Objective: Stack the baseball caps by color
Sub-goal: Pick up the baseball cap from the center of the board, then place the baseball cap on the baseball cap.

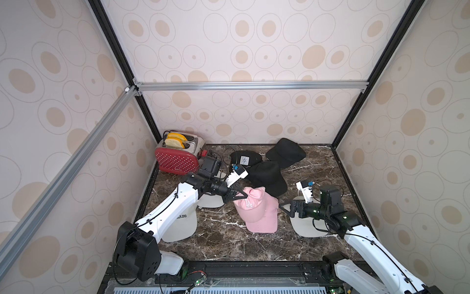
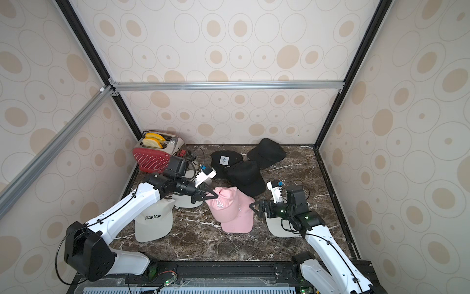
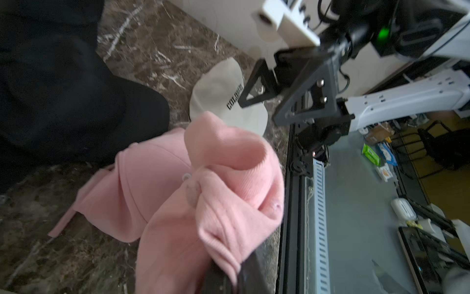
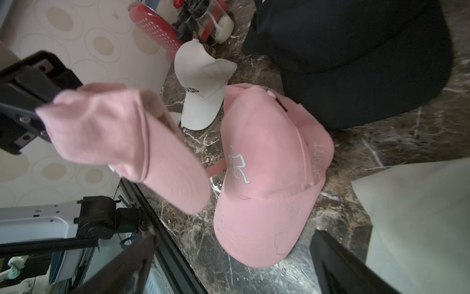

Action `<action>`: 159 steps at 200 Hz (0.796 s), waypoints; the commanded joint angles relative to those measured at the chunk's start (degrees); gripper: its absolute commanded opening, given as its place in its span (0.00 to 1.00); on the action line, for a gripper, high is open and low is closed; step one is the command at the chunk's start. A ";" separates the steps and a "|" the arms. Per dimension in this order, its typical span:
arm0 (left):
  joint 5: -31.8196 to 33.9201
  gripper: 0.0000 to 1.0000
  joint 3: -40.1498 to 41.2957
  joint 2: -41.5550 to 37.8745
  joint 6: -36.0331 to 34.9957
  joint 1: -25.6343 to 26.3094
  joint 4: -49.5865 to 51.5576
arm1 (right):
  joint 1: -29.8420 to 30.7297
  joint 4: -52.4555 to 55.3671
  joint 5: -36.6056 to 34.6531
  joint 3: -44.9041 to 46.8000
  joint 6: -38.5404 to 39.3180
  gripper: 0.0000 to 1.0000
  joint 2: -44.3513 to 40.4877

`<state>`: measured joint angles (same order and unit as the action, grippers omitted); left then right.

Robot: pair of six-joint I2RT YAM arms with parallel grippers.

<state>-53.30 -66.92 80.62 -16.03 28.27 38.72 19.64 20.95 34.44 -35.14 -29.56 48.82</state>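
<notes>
An off-white COLORADO cap point(image 2: 152, 224) lies at about eight o'clock on the desk point(image 1: 223, 244), partly under the left arm. Just past it, the left hand point(image 1: 241, 195) is pinched tight on the crown fabric of the upper pink cap point(image 1: 250, 202). That cap hangs bunched and partly raised over the lower pink cap point(image 4: 262, 178) near the desk's centre. The three black caps point(image 1: 267, 175) overlap toward twelve o'clock. At three o'clock of the pink pair, the right hand point(image 1: 283, 207) is spread wide and holds nothing.

The step looks like seating one pink cap on the other. To do it well, line up the brims, lower crown squarely over crown, and let go only once the fabric rests. So bunched a pinch may drag the cap askew, so the right hand could steady the lower brim.
</notes>
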 commanded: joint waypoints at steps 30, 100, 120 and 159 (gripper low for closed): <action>3.90 0.00 -5.58 -0.63 -9.64 8.45 12.25 | -1.54 5.42 -7.41 -3.51 5.10 1.00 0.38; 3.76 0.00 -23.45 19.62 -14.71 9.87 21.47 | -1.70 4.80 -12.24 -1.78 2.43 1.00 0.40; 2.59 0.00 -27.51 22.82 -15.25 9.96 22.68 | -1.75 4.54 -11.85 -1.10 2.28 1.00 0.01; 2.80 0.02 -29.21 26.06 -14.13 10.07 22.30 | -1.71 4.94 -11.49 -1.08 2.84 1.00 -0.56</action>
<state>-48.56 -93.19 105.69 -29.19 37.76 58.52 18.06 25.23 23.35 -36.73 -26.96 49.21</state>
